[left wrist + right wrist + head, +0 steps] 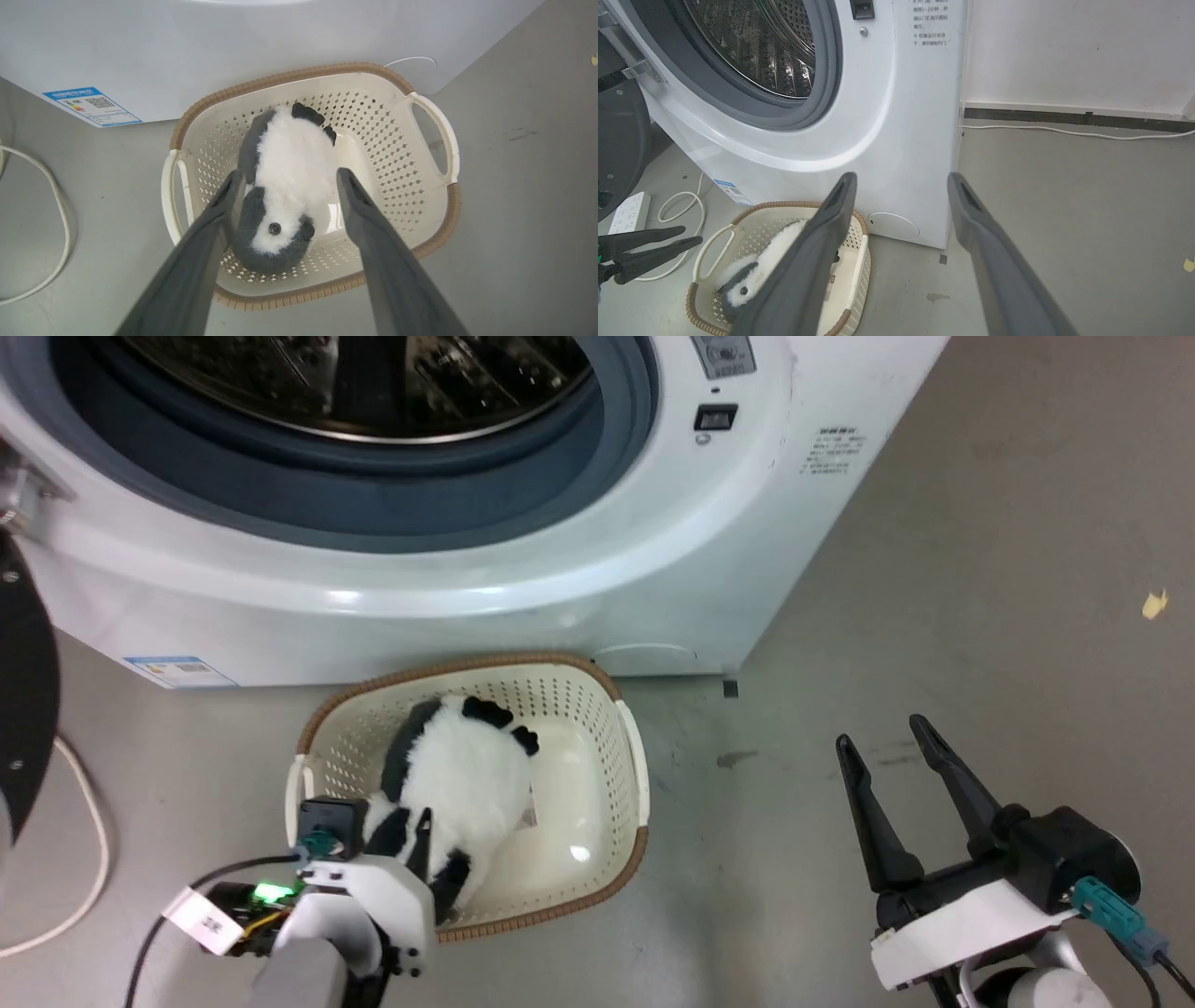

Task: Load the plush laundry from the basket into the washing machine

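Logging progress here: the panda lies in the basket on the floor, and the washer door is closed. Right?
The door is open: the head view shows the drum of the washing machine uncovered. The panda does lie in the basket on the floor.

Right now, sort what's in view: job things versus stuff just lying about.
Job: panda toy, basket, washing machine, left claw.
Lying about: white cable, power strip, yellow scrap on the floor.

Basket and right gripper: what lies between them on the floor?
Between the basket and the right gripper, the head view shows bare grey floor with one small dark stain.
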